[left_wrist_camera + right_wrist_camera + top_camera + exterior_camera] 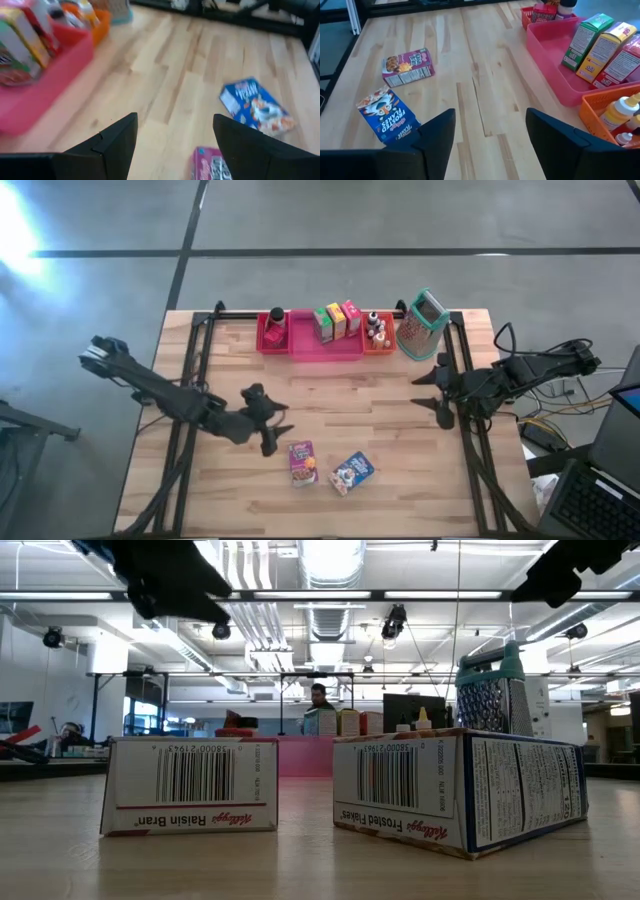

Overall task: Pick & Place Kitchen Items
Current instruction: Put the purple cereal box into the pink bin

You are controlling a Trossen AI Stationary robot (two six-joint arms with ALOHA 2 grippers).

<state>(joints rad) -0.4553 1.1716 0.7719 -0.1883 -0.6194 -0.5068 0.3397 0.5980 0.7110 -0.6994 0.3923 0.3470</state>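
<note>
Two cereal boxes lie flat on the wooden tabletop [380,390] at its near edge: a purple Raisin Bran box [303,462] and, just beside it toward the right arm's side, a blue Frosted Flakes box [352,472]. The two are close but apart. Neither is held.

The left gripper [272,427] hangs above the tabletop just beside the Raisin Bran box, on its left-arm side and slightly farther back. Its jaws stand apart and hold nothing. In the left wrist view both boxes appear past the spread fingers [112,142].

The right gripper [435,393] hovers over the right-arm side of the tabletop, well apart from the Raisin Bran box and farther back. Its jaws also stand apart and empty.

Beyond the Raisin Bran box, along the far edge, sits a row of bins. The red bin [262,340] holds a small red item. The pink bin [330,348] next to it holds three upright boxes: green [324,325], yellow [337,320] and red [352,317]. The orange bin [380,346] holds small bottles [377,328]. A box grater [421,326] with a teal top stands just past the orange bin.

A person [318,696] shows in the room behind the table.
</note>
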